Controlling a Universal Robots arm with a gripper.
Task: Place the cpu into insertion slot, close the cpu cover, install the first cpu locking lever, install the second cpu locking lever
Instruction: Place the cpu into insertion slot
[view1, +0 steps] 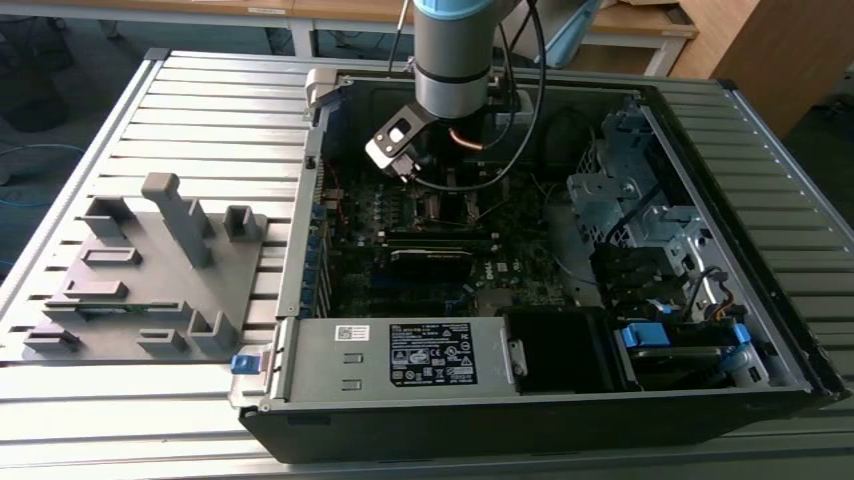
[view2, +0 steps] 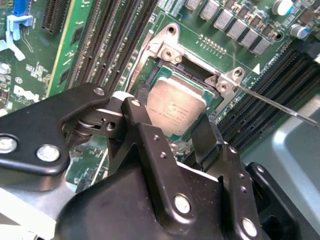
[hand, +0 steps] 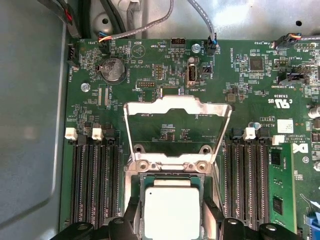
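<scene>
arm (view1: 451, 60) vertical from above, tool (view2: 170, 117) pointing straight down, held low

Soft, even light over the open case (view1: 534, 432), dimmer inside, pale washed-out glare on the cpu (hand: 171, 212) top.

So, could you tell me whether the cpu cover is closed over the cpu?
No, the cpu cover stands swung open, away from the cpu.

Grey arm (view1: 451, 80) w/ blue cap (view1: 461, 12), black gripper (view2: 170, 122), silver screws (view2: 181, 202)
</scene>
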